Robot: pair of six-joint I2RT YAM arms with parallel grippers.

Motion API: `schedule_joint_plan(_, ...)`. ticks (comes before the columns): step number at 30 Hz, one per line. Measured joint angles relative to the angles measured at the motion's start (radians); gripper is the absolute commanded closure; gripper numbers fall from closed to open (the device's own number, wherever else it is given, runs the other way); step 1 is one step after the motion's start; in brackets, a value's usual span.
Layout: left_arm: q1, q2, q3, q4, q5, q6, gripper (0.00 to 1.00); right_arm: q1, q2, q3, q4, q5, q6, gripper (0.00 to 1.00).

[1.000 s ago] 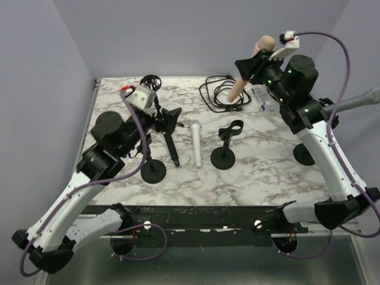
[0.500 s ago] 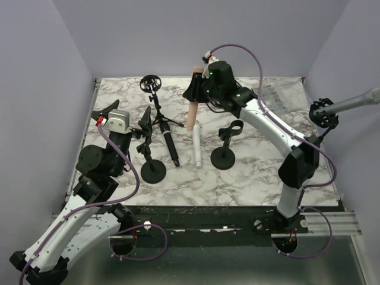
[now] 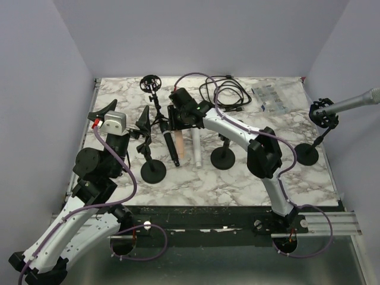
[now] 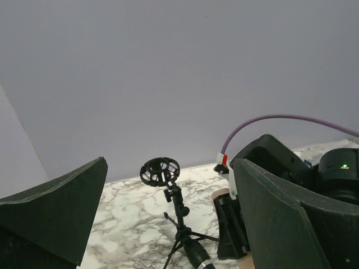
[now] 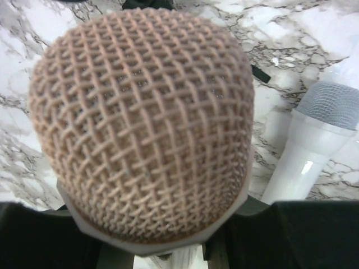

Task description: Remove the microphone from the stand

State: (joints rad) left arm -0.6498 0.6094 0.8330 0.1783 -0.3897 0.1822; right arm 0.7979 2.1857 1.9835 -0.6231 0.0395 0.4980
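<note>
One peach microphone (image 5: 140, 123), mesh-headed, sits pinched in the right pincer (image 5: 168, 249); left pincer (image 4: 169, 185) spread wide.

A white marble-patterned table (image 3: 267, 172) carries everything. A white microphone (image 3: 195, 148) lies flat near its middle, just left of a round-based clip stand (image 3: 223, 157). A second round-based stand (image 3: 153, 170) sits nearer the left. At the back are a tripod with a shock mount (image 3: 151, 83), a coiled black cable (image 3: 222, 95) and a clear packet (image 3: 270, 98). A third stand's base (image 3: 307, 154) rests at the right edge.
</note>
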Motion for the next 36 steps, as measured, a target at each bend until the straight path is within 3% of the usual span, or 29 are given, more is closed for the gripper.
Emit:
schedule_joint_plan(3,-0.003,-0.004,0.0,0.0,0.0,-0.001,0.02,0.029,0.036,0.028,-0.019,0.051,0.0,0.75)
schedule_joint_plan(13,-0.007,-0.002,-0.011,0.007,-0.002,0.0,0.01,0.038,0.067,0.024,-0.043,0.144,0.0,0.55)
schedule_joint_plan(36,-0.02,0.033,-0.018,0.015,-0.004,0.001,0.01,0.034,0.128,-0.009,-0.007,0.159,-0.028,0.32)
